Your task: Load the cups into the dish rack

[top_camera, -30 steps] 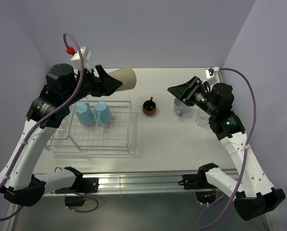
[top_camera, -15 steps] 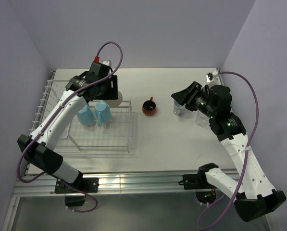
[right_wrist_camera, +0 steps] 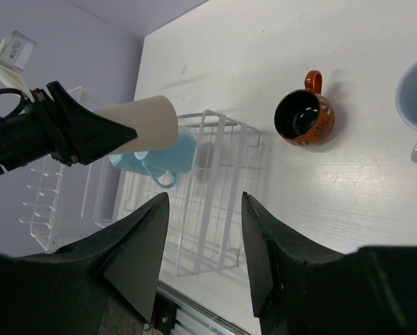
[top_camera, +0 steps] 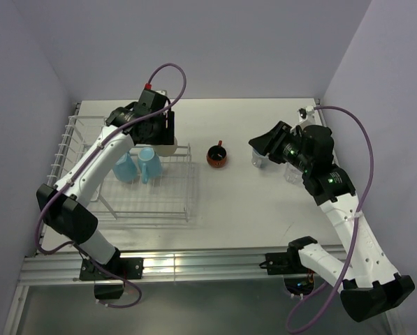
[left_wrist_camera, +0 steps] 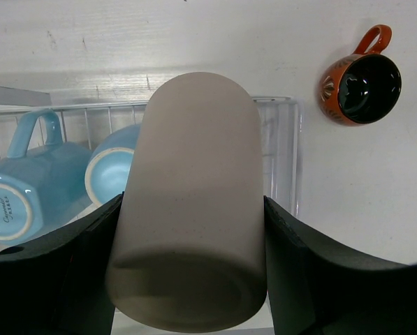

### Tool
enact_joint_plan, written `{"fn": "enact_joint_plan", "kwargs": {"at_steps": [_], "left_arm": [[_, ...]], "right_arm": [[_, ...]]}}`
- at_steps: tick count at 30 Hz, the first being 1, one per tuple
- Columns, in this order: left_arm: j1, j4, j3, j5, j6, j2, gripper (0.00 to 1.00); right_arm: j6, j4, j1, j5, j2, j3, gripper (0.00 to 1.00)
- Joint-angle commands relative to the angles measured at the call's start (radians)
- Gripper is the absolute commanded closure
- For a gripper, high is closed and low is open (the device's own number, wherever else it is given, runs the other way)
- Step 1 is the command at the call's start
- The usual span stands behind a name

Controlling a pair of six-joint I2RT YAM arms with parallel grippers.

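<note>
My left gripper [top_camera: 162, 137] is shut on the cream cup [left_wrist_camera: 191, 195] and holds it mouth down over the far right corner of the white wire dish rack [top_camera: 188, 202]. Two light blue cups [top_camera: 148, 164] lie upside down in the rack, also seen in the left wrist view [left_wrist_camera: 26, 185]. The red-orange cup [top_camera: 217, 155] stands on the table right of the rack, seen too in the right wrist view [right_wrist_camera: 304, 115]. A third light blue cup [top_camera: 259, 158] stands under my right gripper [top_camera: 258, 142], which is open and empty above it.
The rack's raised end [top_camera: 63, 150] stands at the far left by the wall. A clear glass [top_camera: 293, 172] stands right of the blue cup, under my right arm. The table's front rail [top_camera: 208, 264] runs along the near edge.
My left arm has swung down and forward, bringing the cream cup from high above the rack to just over its far right corner. My right gripper shifted slightly.
</note>
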State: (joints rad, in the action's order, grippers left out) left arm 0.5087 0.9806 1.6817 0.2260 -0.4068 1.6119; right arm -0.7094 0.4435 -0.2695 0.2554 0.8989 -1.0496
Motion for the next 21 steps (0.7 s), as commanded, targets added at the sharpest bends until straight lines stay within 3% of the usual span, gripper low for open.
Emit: {"fn": "enact_joint_plan", "kwargs": {"at_steps": [1,21], "left_arm": [[0.014,-0.026,0.024,0.010,0.019,-0.006,1.00],[0.053,-0.030,-0.039,-0.005,0.020,0.086,0.99]], "right_arm": [[0.018,-0.025,0.004,-0.001,-0.011,0.014,0.47],[0.031,-0.034,0.004,-0.010,-0.011,0.059,0.47]]}}
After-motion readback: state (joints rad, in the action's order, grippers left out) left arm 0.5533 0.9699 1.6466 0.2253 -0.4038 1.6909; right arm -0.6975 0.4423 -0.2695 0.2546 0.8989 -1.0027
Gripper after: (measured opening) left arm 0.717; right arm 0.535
